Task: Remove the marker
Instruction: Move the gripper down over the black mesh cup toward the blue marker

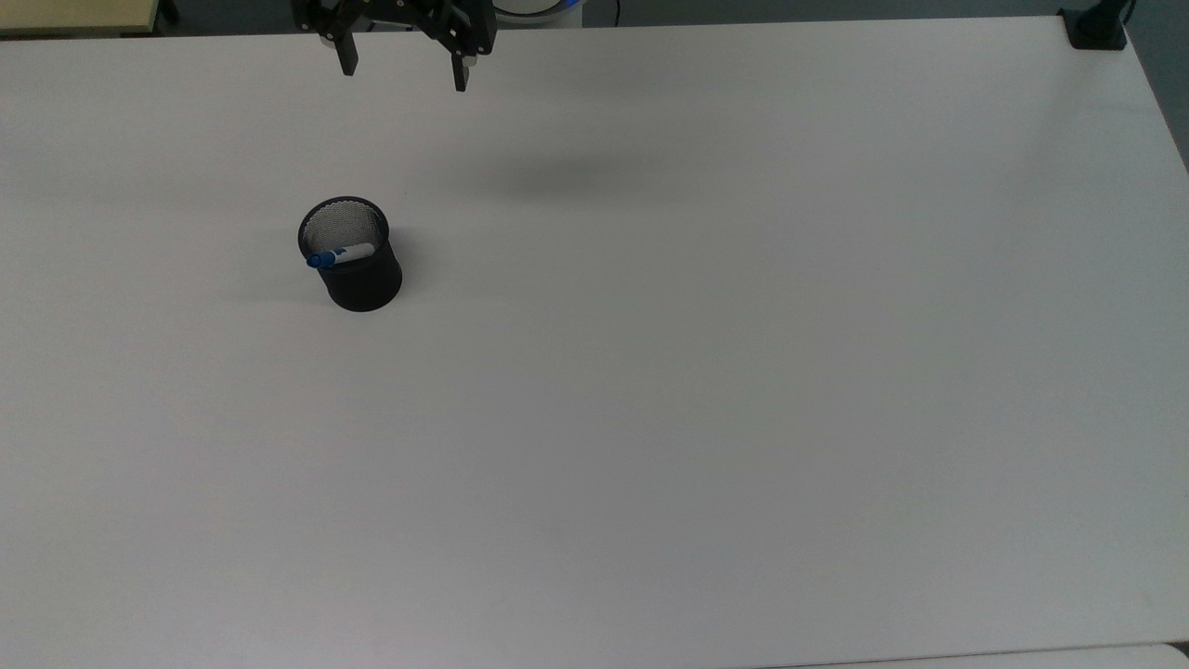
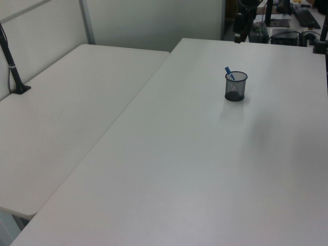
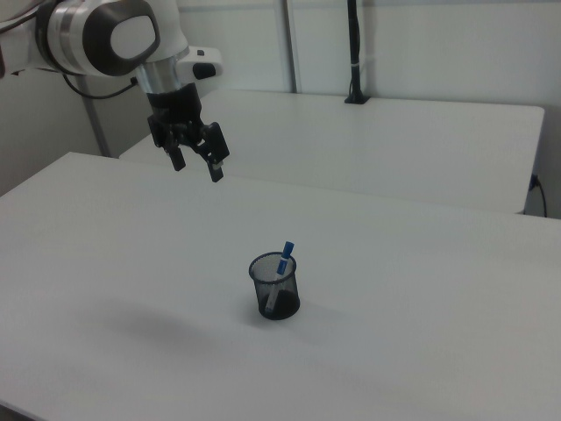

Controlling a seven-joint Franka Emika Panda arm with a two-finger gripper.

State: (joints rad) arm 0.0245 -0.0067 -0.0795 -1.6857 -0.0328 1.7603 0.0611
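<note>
The gripper [image 3: 196,164] is held with its fingers [image 1: 347,54] spread wide, empty. Well below them, the slim white-and-blue marker [image 3: 280,274] is leaned inside a round black mesh cup [image 3: 275,295] on the smooth white desk [image 3: 421,351].

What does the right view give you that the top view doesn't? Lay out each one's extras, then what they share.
Right view alone: the arm's white joint above the gripper, a second table behind, and a black post on it.
Top view alone: a black clamp at the table's far corner, and the cup's mesh inner wall seen from above.
Both: the open gripper in the air, apart from the black mesh cup, and the marker leaning inside it, blue cap up.
</note>
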